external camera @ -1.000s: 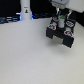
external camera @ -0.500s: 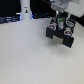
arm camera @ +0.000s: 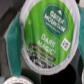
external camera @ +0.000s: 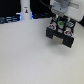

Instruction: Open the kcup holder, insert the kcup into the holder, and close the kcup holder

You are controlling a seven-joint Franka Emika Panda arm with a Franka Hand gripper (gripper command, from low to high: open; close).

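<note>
I fear the kcup snagging a slot rim and tipping if it goes down off-centre over the kcup holder near the bench's far edge. Its green printed lid fills the wrist view. Jaws' spread: I cannot tell

My arm enters from the top of the exterior view as a rounded white shell with light grey shading. Below it sits the kcup holder, a dark block with pale patches on its body; finer detail is lost to blur. In the wrist view, blurred dark curved shapes at the frame's edges may be my fingers; I cannot tell.
</note>
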